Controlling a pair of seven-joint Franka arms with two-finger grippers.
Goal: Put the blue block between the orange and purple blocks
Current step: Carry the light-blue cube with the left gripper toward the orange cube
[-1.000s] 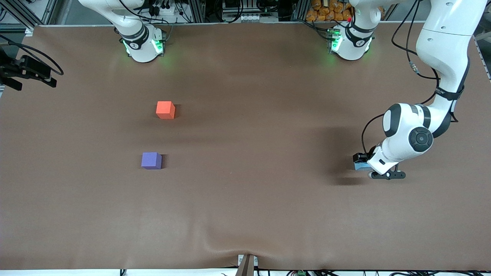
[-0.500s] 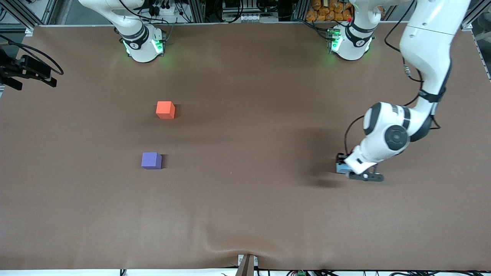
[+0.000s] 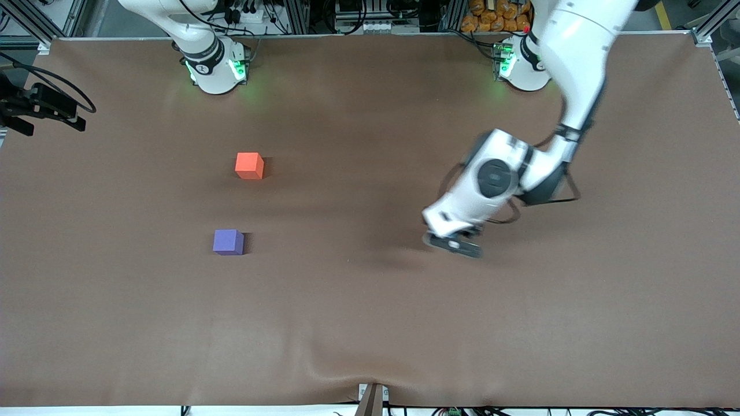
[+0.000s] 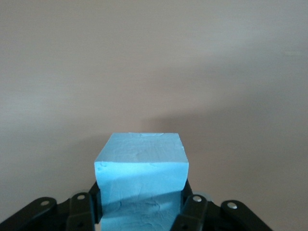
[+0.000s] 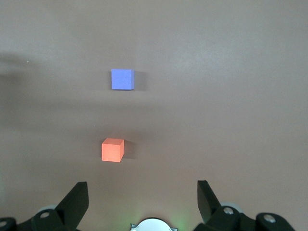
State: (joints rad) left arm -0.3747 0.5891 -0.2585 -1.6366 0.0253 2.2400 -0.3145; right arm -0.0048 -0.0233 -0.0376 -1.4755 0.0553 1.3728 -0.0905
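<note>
Left gripper (image 4: 139, 211) clamped on the blue block (image 4: 140, 178), aloft over mid-table. Block appears light, matte, slightly soft; flat opposite faces suit gripping. Orange block (image 3: 249, 165) and purple block (image 3: 228, 241) sit apart. Right gripper (image 5: 142, 204) waits, spread wide.

My table (image 3: 358, 323) wears a brown matte cover, rumpled at its front edge, with aluminium framing (image 3: 52, 17), tangled cables (image 3: 243, 11) and a heap of orange items (image 3: 491, 14) along its back edge.
</note>
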